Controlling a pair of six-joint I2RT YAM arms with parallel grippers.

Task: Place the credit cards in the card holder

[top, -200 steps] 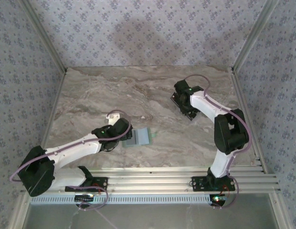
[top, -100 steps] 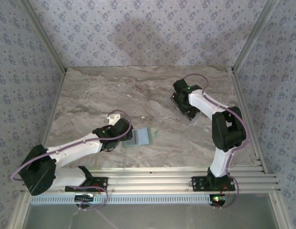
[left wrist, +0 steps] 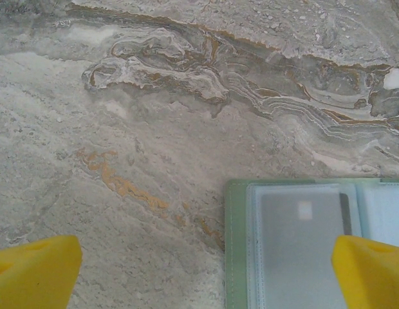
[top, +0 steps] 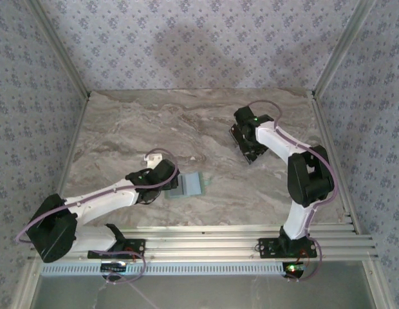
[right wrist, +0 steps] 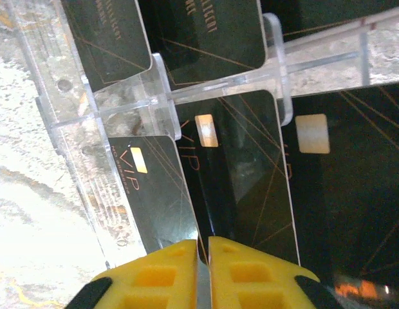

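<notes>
Several credit cards (right wrist: 238,167): standing in clear rack (right wrist: 77,122); thin, stiff, slick, so pinch an edge.
Right gripper (right wrist: 203,257): your jaws clenched on one card.
Left gripper (left wrist: 203,270): released above open card holder (left wrist: 233,244).

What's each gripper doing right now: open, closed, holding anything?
Left gripper: open over the card holder, holding nothing.
Right gripper: closed at the credit cards in the clear stand; whether it grips one cannot be told.

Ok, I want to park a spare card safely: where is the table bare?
Bare: far-left table between back wall and left arm, and the middle strip between wallet and card stand. Crowded: the wallet by the left gripper, and the stand with the right gripper on its cards.
</notes>
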